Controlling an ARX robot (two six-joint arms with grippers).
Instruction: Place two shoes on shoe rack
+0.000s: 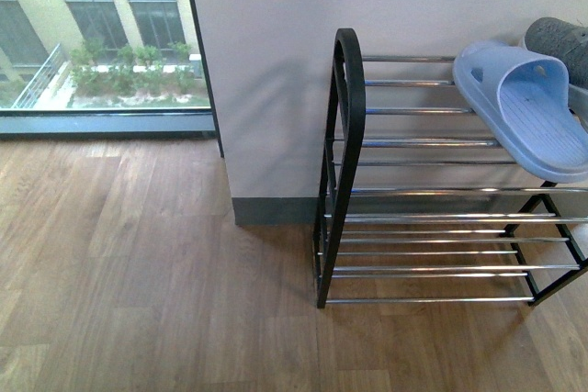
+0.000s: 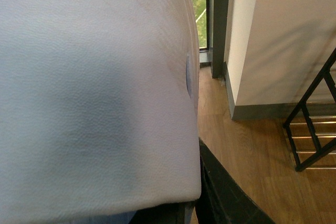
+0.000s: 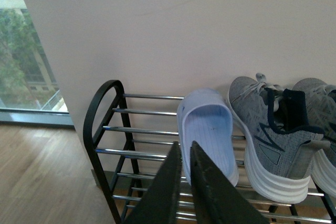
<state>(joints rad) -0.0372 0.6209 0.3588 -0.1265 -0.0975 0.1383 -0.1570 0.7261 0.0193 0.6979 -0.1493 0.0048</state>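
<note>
Both sneakers (image 3: 273,135) sitting on rack (image 3: 113,129) beside slipper (image 3: 207,132); right claw (image 3: 186,182) pressed together, empty (left claw unreadable). Retreating clear without snagging the rods.

2 grey sneakers (image 3: 273,145) (image 3: 320,124), 2 blue slippers (image 3: 207,129), 1 shoe rack (image 3: 113,145).

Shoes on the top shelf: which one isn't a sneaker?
The pale blue open-toed rubber slipper, leftmost on the black and chrome shoe rack. The two grey knit sneakers beside it have laces and thick white soles.
</note>
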